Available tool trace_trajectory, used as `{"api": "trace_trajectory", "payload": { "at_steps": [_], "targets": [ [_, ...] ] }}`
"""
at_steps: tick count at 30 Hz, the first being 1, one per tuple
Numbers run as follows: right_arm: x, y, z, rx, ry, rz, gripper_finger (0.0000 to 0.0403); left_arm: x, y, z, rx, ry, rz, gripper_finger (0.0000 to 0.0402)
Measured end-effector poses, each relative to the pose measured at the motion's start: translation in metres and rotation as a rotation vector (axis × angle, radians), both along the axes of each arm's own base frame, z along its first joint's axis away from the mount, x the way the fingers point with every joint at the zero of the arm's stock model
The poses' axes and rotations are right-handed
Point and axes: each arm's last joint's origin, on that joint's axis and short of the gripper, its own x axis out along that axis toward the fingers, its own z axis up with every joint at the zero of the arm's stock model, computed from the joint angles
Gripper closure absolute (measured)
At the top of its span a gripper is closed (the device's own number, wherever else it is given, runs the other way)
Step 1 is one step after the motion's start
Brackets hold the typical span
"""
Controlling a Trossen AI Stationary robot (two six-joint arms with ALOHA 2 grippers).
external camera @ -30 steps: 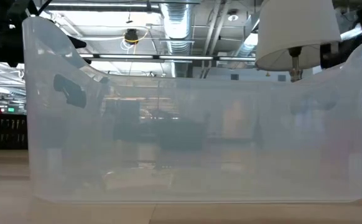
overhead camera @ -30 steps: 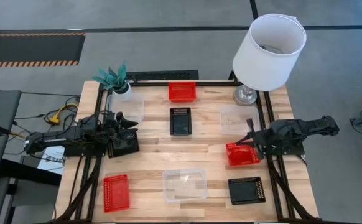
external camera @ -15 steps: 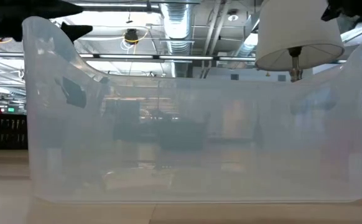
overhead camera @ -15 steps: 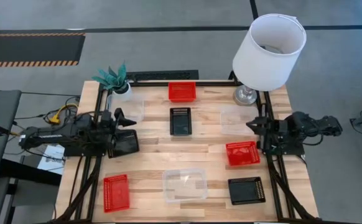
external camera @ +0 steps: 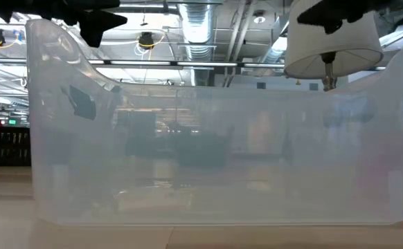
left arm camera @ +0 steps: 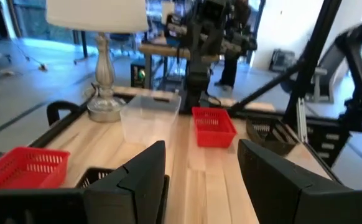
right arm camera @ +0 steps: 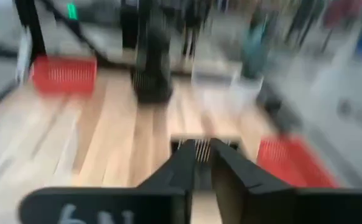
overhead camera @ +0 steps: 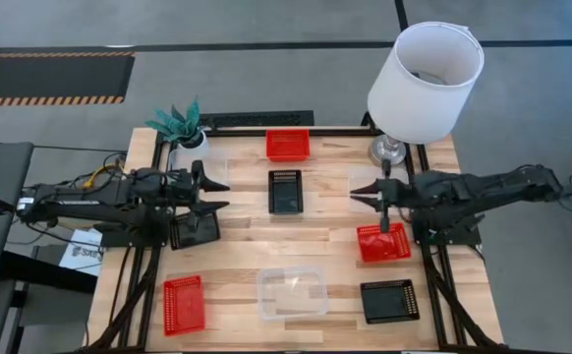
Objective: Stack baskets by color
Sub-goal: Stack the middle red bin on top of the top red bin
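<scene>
Red, black and clear baskets lie singly on the wooden table [overhead camera: 237, 256]: red ones [overhead camera: 288, 145] [overhead camera: 383, 242] [overhead camera: 184, 304], black ones [overhead camera: 285, 191] [overhead camera: 389, 301] [overhead camera: 196, 228], clear ones [overhead camera: 292, 291] [overhead camera: 374, 187] [overhead camera: 207, 167]. My left gripper [overhead camera: 219, 194] [left arm camera: 203, 168] hovers open at the table's left, above the left black basket's far end, pointing right. Across from it my right gripper [overhead camera: 360, 193] [right arm camera: 198, 158] hovers over the right clear basket, pointing left, its fingers a little apart with nothing between them.
A lamp [overhead camera: 424, 79] with a white shade stands at the far right corner. A small potted plant [overhead camera: 183, 126] stands at the far left. In the low view the near clear basket [external camera: 215, 138] fills the picture. The table's middle strip between the baskets is bare wood.
Both arms have risen from low by the table's side edges. The left gripper has lifted off the left black basket and gone toward the table's right. The right gripper has lifted away from the right red basket and gone toward the table's left. The baskets stay in place.
</scene>
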Motion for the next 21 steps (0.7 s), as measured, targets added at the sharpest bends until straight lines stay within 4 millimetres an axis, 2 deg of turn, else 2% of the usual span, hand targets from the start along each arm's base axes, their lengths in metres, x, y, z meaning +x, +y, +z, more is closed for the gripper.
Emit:
{"api": "trace_trajectory", "payload": {
  "at_steps": [5, 9, 15, 21],
  "targets": [
    [0.019, 0.004, 0.014, 0.154, 0.353, -0.098, 0.0257, 0.004, 0.000, -0.001, -0.005, 0.058, -0.010, 0.0212],
    [0.029, 0.008, 0.013, 0.302, 0.602, -0.185, 0.0220, 0.006, 0.000, -0.005, -0.007, 0.089, -0.010, 0.0212],
    [0.037, 0.003, -0.008, 0.760, 0.903, -0.534, 0.0196, 0.007, 0.000, -0.006, -0.015, 0.101, -0.004, 0.0212],
    [0.029, 0.012, -0.035, 0.828, 1.080, -0.752, 0.0189, 0.007, 0.000, -0.006, -0.017, 0.101, -0.008, 0.0212]
  ]
}}
